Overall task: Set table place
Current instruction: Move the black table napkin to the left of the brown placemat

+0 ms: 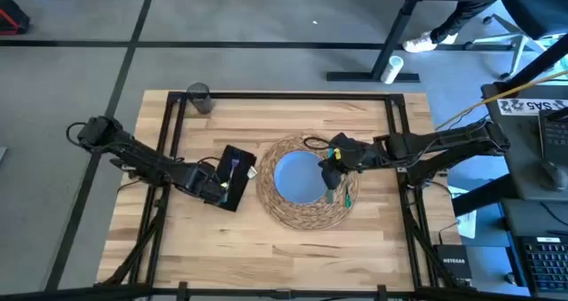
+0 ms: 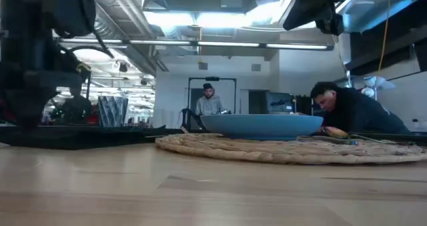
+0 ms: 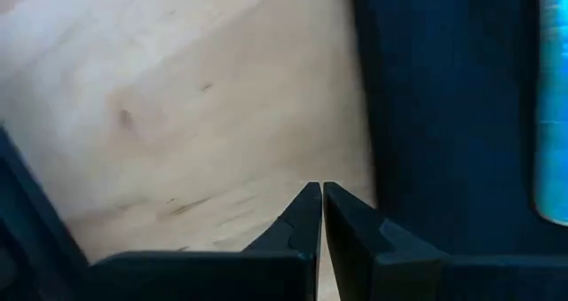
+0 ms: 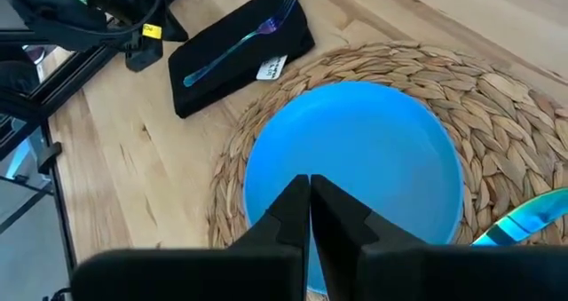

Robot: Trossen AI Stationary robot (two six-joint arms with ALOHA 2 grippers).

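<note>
The round woven placemat [image 1: 306,214] lies on the table [image 1: 293,248] with the blue plate [image 1: 297,178] on it. Green cutlery [image 1: 344,193] rests on the placemat to the right of the plate. The black napkin [image 1: 238,159] lies flat left of the placemat, and the teal fork [image 4: 232,45] lies on top of it. The grey glass [image 1: 198,98] stands at the far left. My left gripper [image 3: 319,190] is shut, low over the wood at the napkin's near left edge [image 3: 382,114]. My right gripper [image 4: 309,181] is shut and hangs above the plate's right part. My left gripper's shut fingertips stand right beside the napkin's edge [image 3: 377,159], low over the wood. Whether they touch the napkin or the table, I cannot tell.
The black frame bars [image 1: 173,132] run along the table's left and right sides. Bare wood lies along the near edge [image 1: 266,257]. Beyond the table, two people [image 2: 210,103] [image 2: 353,109] show in the room.
</note>
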